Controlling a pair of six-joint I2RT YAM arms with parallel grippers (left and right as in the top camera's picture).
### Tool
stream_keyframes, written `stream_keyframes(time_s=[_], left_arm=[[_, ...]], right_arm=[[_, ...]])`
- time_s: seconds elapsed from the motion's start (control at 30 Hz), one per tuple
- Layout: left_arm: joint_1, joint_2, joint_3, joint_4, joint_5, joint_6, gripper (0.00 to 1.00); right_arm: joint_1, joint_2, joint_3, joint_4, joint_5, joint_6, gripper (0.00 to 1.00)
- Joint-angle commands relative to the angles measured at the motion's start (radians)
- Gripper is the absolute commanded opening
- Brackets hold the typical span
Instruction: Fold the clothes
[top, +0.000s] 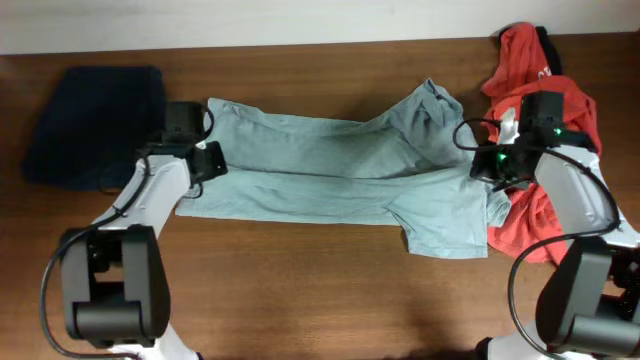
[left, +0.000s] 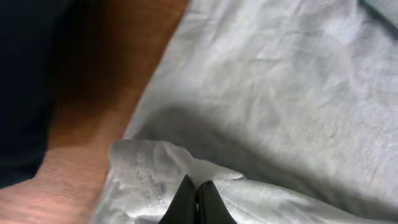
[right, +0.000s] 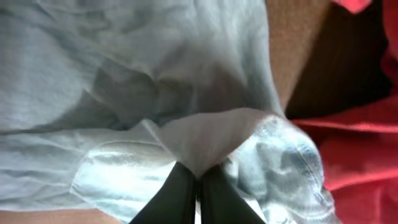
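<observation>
A pale blue-grey T-shirt (top: 340, 170) lies spread across the middle of the wooden table. My left gripper (top: 208, 158) is shut on the shirt's left edge; in the left wrist view the black fingertips (left: 196, 185) pinch a fold of the cloth (left: 280, 81). My right gripper (top: 488, 172) is shut on the shirt's right edge; in the right wrist view the fingertips (right: 196, 169) pinch a lifted flap of the cloth (right: 124, 74).
A dark navy garment (top: 95, 120) lies at the far left, also seen in the left wrist view (left: 25, 81). A red garment (top: 545, 80) is heaped at the far right under my right arm, showing in the right wrist view (right: 360, 149). Bare wood table (top: 300, 290) in front.
</observation>
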Motion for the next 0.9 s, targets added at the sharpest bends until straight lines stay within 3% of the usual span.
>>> stream_keyframes(time_s=[0.0,0.87], left_arm=[[-0.015,0.037,-0.001,0.020,0.000,-0.002,0.01],[-0.018,0.047,-0.001,0.097,-0.162,-0.003,0.01]], right_arm=[[0.015,0.016,0.009,0.025,-0.009,-0.001,0.04],[0.012,0.102,0.009,0.105,0.074,0.007,0.04]])
